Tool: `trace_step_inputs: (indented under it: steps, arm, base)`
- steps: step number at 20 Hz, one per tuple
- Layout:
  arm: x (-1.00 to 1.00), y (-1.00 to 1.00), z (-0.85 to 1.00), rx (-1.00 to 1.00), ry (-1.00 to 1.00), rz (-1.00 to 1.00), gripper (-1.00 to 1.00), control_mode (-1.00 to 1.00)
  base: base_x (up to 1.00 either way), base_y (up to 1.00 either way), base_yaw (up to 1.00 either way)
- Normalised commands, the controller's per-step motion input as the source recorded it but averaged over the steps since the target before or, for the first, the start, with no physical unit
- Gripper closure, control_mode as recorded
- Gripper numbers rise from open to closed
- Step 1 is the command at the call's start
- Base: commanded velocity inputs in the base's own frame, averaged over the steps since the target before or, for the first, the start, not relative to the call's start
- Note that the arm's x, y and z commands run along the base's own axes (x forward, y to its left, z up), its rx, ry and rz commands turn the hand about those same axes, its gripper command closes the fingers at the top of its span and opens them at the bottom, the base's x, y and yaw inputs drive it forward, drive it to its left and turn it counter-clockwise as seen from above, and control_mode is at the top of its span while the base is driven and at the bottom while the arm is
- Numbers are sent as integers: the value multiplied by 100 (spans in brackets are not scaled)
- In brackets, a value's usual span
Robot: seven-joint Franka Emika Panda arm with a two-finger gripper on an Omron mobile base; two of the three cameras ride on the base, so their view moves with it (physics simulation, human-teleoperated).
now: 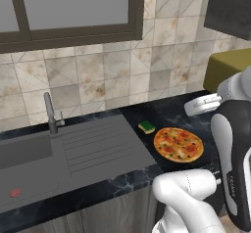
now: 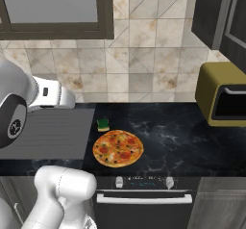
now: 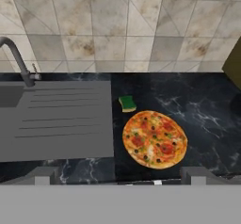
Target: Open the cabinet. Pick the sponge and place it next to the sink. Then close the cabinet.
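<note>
Lying beside the sink (image 1: 73, 149) on the counter (image 2: 182, 136), the sponge (image 1: 146, 127) looks placed; pincer (image 3: 120, 173) open, empty; cabinet (image 2: 218, 11) apparently left to close.

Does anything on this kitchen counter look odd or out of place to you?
Yes: a whole pizza lies bare on the dark counter, with no plate or board under it. A small green and yellow sponge sits right beside it, next to the sink's draining board. Nothing looks spilled or broken.

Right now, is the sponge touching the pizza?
Apart. In the hand view a strip of dark counter shows between the sponge and the pizza.
</note>
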Motion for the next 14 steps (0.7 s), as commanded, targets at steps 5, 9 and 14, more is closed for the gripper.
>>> trace_step_inputs:
  steps: [5,9,14]
  arm:
    - [0,0,0,0,0,0,-100,100]
    - [0,0,0,0,0,0,-100,100]
    - [0,0,0,0,0,0,-100,100]
  base:
    - [0,0,0]
    - [-24,0,-2]
    - [-41,0,-39]
